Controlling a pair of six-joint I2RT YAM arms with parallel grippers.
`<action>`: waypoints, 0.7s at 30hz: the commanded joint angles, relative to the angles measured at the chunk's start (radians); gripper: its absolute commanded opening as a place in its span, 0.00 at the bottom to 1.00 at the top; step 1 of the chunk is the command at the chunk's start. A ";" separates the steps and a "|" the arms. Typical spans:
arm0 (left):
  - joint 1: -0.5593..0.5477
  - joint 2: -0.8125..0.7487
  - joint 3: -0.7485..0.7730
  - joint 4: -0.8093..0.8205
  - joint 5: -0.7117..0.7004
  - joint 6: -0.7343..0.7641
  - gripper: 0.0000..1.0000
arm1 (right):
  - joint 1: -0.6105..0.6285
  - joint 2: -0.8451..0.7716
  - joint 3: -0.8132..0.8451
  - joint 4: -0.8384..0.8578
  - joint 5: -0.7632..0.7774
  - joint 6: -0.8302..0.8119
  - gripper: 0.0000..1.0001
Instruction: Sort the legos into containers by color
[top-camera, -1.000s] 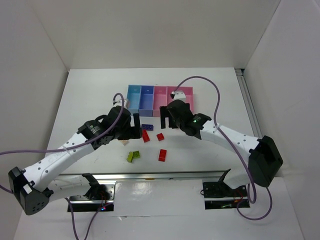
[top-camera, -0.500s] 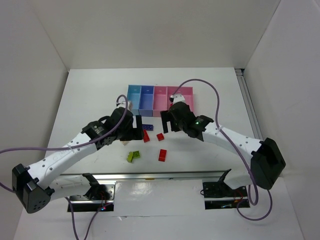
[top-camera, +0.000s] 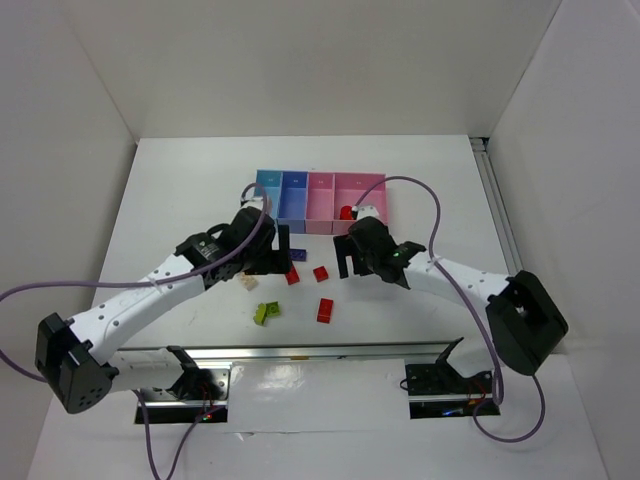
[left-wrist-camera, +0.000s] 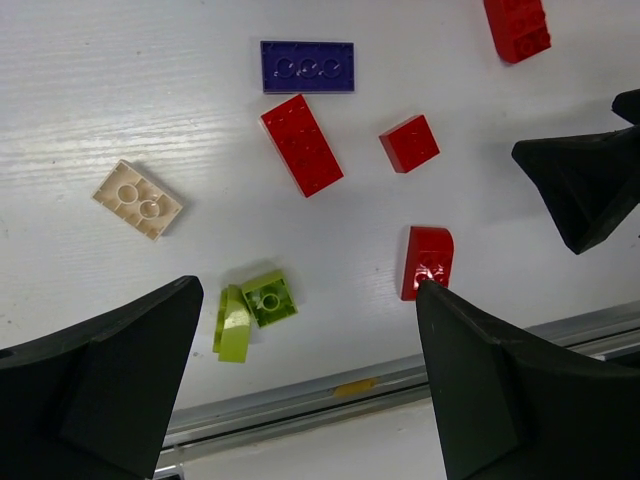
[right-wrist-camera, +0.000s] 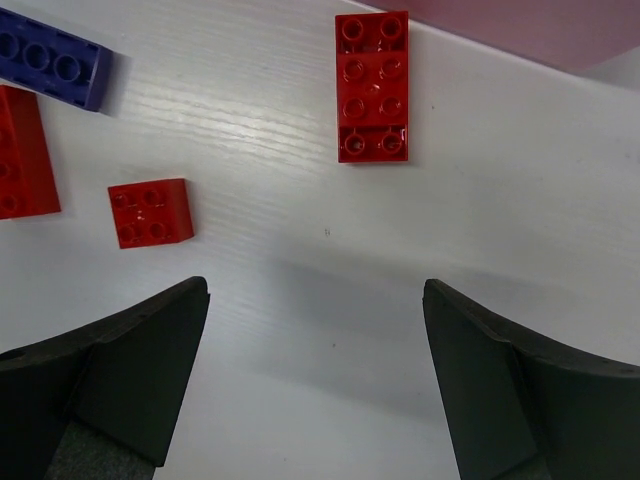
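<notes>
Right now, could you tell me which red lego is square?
The small two-by-two red lego, just right of the long red brick in the left wrist view; it alone is not oblong.

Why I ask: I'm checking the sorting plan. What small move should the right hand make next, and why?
Probably ease the right hand forward and down over the long red brick. The hand is open and empty, and the brick lies on the table just ahead, its short end toward the hand, beside the pink tray.
</notes>
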 joint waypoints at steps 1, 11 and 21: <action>0.007 0.029 0.050 0.007 0.005 0.046 0.99 | -0.008 0.046 -0.017 0.124 0.014 -0.023 0.94; 0.016 0.075 0.070 0.016 -0.032 0.046 0.99 | -0.111 0.210 0.017 0.250 0.013 -0.103 0.94; 0.016 0.057 0.070 0.007 -0.052 0.046 0.99 | -0.131 0.358 0.121 0.310 -0.043 -0.132 0.81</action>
